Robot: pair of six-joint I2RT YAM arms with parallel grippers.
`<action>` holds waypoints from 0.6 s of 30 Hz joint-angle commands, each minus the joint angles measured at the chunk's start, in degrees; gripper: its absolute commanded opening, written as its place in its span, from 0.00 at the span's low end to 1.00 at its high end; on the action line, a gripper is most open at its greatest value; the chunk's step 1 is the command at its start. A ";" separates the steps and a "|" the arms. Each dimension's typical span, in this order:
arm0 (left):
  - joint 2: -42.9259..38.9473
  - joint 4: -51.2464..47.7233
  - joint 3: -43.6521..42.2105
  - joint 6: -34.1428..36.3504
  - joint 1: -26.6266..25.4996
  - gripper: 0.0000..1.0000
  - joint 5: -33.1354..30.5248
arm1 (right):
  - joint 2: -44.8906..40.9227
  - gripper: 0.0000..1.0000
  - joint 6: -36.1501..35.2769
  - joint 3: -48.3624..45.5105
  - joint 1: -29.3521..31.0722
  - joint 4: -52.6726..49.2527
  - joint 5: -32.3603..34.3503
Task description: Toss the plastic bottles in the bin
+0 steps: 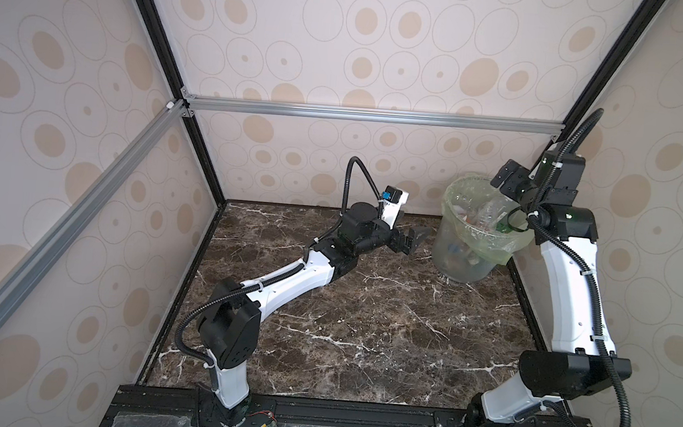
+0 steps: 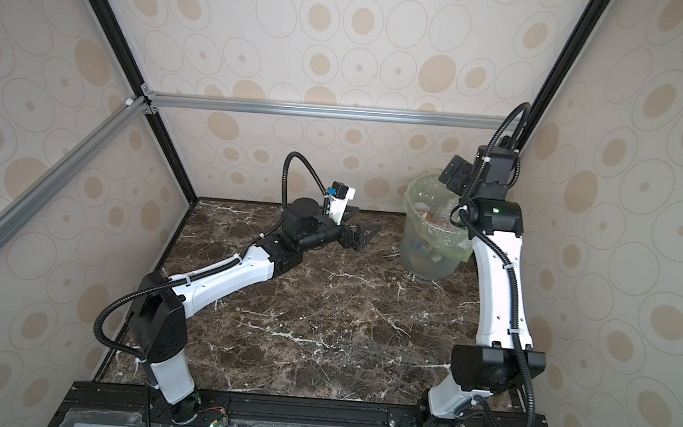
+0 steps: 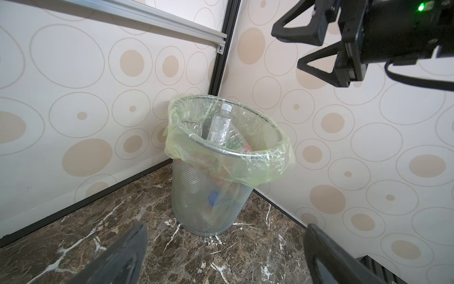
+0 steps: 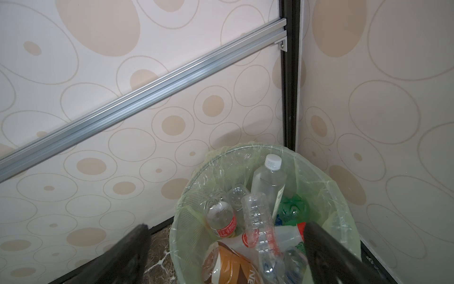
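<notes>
- A dark brown marble tabletop, inside cream circle-patterned walls, is showing no loose bottles around the round silver mesh bin with its pale green liner.
- Clear, green and brown-labelled plastic bottles are lying piled inside the bin.
- The right end effector is hovering above the bin and the left end effector just beside it, both spread wide and holding nothing.
- Rising straight clear of the bin is looking safest, so no finger is snagging the liner.

Dark brown marble tabletop, circle-patterned beige walls, aluminium rail, black corner posts.
</notes>
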 commanded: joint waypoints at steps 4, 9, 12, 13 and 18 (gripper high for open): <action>-3.59 -4.47 -0.23 3.51 -0.33 0.99 -3.36 | -2.35 1.00 -1.10 -3.37 0.01 0.32 -3.77; -7.38 -6.98 -2.48 5.78 0.80 0.99 -9.56 | -3.78 1.00 -4.02 -7.06 2.20 2.79 -7.85; -9.82 -8.36 -4.27 6.71 2.21 0.99 -13.78 | -4.90 1.00 -6.63 -10.32 5.75 5.07 -7.84; -10.69 -8.89 -4.93 7.17 2.73 0.99 -15.41 | -5.48 1.00 -7.54 -12.21 6.88 6.34 -7.92; -15.12 -11.98 -8.91 7.90 6.92 0.99 -22.26 | -8.46 1.00 -11.08 -21.72 12.67 12.77 -7.44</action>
